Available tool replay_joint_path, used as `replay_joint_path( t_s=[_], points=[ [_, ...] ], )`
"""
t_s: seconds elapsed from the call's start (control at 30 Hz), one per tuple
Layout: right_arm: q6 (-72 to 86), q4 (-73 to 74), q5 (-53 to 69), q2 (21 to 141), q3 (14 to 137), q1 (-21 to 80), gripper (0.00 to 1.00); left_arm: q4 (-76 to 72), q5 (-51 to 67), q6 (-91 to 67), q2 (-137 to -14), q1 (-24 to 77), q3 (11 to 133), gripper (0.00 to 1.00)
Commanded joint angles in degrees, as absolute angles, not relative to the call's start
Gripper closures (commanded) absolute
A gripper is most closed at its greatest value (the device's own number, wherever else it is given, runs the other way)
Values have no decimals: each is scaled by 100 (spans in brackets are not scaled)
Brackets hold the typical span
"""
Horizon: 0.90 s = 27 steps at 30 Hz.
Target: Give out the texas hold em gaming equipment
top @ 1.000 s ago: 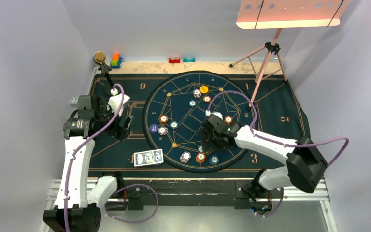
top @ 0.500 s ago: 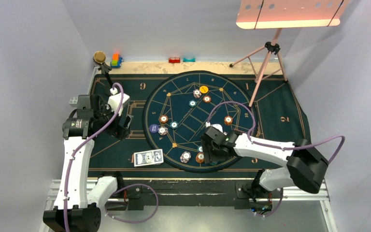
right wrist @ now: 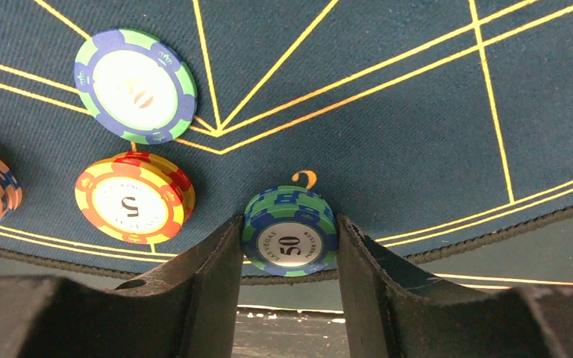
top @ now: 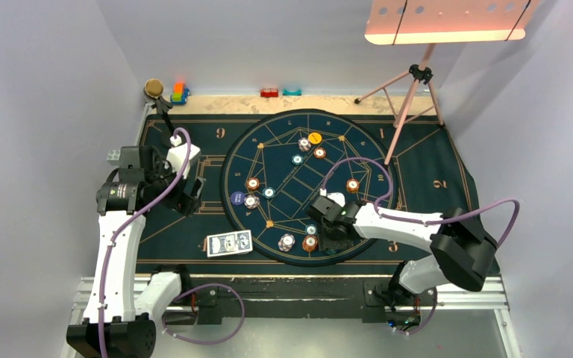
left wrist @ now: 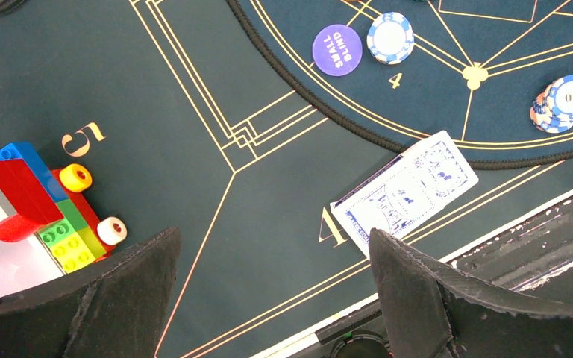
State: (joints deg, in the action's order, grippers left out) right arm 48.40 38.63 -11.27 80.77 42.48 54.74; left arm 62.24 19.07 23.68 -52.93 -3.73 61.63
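Observation:
My right gripper point(right wrist: 289, 221) is low over the near rim of the round mat point(top: 268, 142). Its fingers press both sides of a small stack of green-blue "50" chips point(right wrist: 289, 242). In the top view this gripper point(top: 330, 240) hides the stack. A yellow-red "5" chip stack point(right wrist: 134, 198) and a single green-blue chip point(right wrist: 134, 86) lie to its left. The blue-backed cards point(top: 229, 243) lie at the near left, also in the left wrist view point(left wrist: 405, 190). My left gripper point(left wrist: 272, 246) is open and empty above the cloth, left of the cards.
More chips, a purple small-blind disc point(left wrist: 336, 50) and an orange button disc point(top: 314, 138) are spread over the mat. Toy blocks point(left wrist: 30, 201) sit by the left gripper. A tripod point(top: 410, 97) stands at the back right. The table's near edge point(left wrist: 537, 224) is close.
My right arm has swung toward the near edge of the mat and come down around the green-blue chip stack. The left arm has not moved.

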Motion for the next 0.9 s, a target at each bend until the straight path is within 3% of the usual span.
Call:
replay_joint_path(
  t_s=[0.0,0.33,0.67,0.87],
  points=[
    [5672,4093,-1552,8437,4323,5476,53,6183,1986,2551,-5314,-398,6400,0],
    [6389,4670,-2240,8480,4625,5175,60,6080,2006,2724,-5308,-400,6321,0],
    [5163,4411,-2391,8051,5024,3305,65,5988,1954,2759,-5285,-401,6237,0],
    [4825,4085,-2302,8320,4935,2815,68,5977,1909,2794,-5260,-399,6182,0]
  ],
)
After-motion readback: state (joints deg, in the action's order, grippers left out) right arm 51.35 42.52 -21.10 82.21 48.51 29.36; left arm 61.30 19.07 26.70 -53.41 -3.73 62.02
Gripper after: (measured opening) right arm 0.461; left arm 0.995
